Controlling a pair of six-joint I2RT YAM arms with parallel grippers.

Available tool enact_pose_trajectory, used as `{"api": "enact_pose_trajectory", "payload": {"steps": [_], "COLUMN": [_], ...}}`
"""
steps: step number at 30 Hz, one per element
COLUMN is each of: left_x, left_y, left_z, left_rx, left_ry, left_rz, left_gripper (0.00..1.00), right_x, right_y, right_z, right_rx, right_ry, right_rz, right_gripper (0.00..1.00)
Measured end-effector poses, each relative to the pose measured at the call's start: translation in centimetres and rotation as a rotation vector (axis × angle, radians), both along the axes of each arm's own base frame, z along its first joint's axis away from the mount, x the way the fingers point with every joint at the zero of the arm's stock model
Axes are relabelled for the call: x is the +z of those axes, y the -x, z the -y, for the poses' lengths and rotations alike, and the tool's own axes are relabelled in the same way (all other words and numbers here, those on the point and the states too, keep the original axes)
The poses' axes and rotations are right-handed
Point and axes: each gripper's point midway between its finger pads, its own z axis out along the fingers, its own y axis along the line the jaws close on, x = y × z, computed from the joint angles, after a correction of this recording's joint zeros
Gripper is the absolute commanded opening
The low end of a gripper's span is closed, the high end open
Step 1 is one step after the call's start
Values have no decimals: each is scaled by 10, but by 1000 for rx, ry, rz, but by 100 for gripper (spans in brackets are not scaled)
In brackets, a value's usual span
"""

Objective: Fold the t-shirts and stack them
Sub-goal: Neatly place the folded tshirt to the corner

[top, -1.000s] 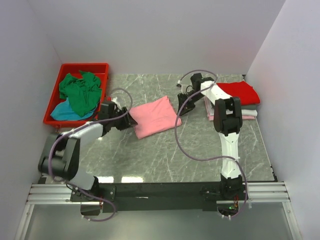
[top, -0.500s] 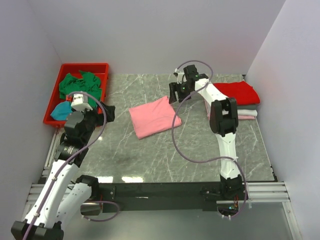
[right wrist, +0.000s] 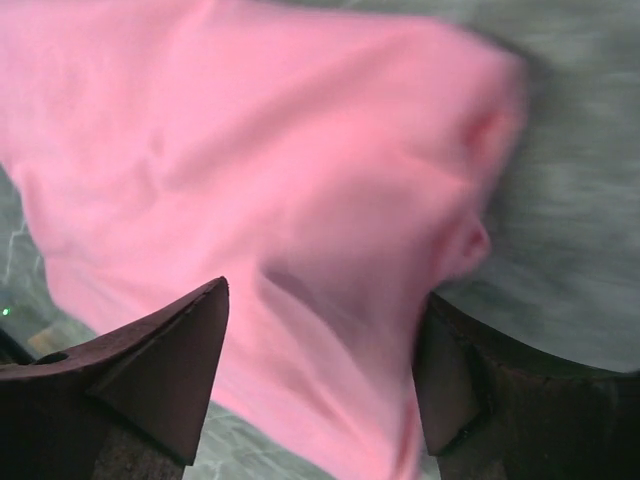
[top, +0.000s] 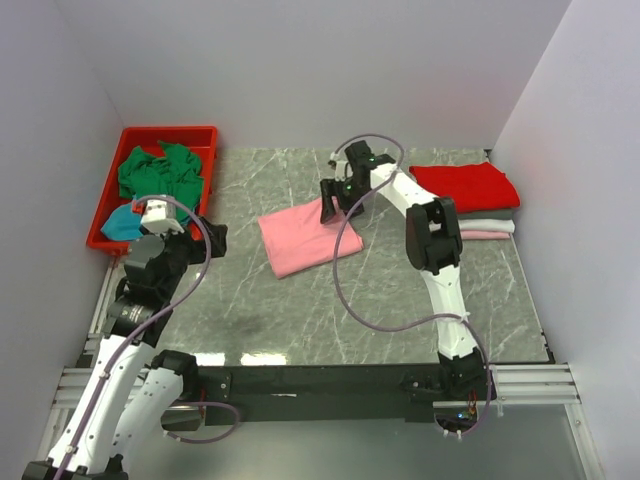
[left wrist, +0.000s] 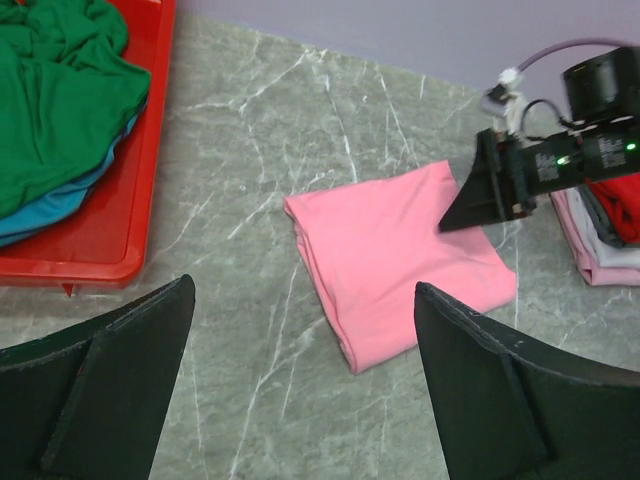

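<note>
Folded pink shirt mid-table. Right gripper over its far right corner — jaws wide, holding nothing. Left gripper by the bin — wide, empty.

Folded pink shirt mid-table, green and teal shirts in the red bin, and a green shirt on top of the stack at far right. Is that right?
Not quite: the top external view shows a red shirt topping the stack. The pink shirt, and the green shirt and teal shirt in the red bin, are as stated.
</note>
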Motion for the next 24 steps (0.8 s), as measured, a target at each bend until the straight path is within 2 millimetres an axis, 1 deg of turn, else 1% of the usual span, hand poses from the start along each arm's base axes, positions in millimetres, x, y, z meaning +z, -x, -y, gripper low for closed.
{"api": "enact_pose_trajectory", "payload": {"steps": [1, 3, 4, 6, 7, 8, 9, 10, 13, 15, 17, 19, 21, 24], "left_x": [3, 7, 9, 13, 14, 16, 16, 17, 17, 18, 19, 20, 22, 24], "left_y": [1, 4, 5, 8, 9, 10, 10, 10, 11, 12, 13, 15, 17, 19], "left_z": [0, -1, -1, 0, 0, 0, 1, 1, 4, 5, 6, 6, 7, 7], "left_rx": [-1, -3, -5, -12, -16, -20, -22, -26, -41, -51, -56, -60, -65, -72], "left_ry": [1, 3, 3, 2, -1, -2, -2, -3, -2, -1, 1, 3, 6, 8], "left_rz": [10, 26, 37, 51, 57, 63, 66, 67, 68, 71, 76, 82, 92, 101], "left_gripper": [96, 96, 96, 96, 96, 96, 96, 96, 96, 96, 96, 96, 96, 96], "right_x": [0, -2, -3, -7, -10, -12, -13, -14, -14, -14, -12, -7, 3, 35], "right_y": [6, 15, 20, 26, 28, 29, 30, 31, 30, 29, 25, 16, 8, -5], "right_z": [-7, -17, -21, -25, -26, -27, -26, -25, -22, -15, -4, 12, 30, 56], "right_rx": [15, 37, 44, 52, 53, 51, 53, 45, 38, 47, 62, 74, 84, 93], "right_ry": [0, 3, 5, 10, 8, 3, -3, -5, -10, 24, 89, 180, 269, 370], "right_rz": [-8, -23, -31, -49, -63, -75, -86, -102, -117, -105, -64, 5, 77, 190], "right_gripper": [74, 63, 52, 39, 31, 11, 2, 0, 0, 0, 0, 0, 0, 0]}}
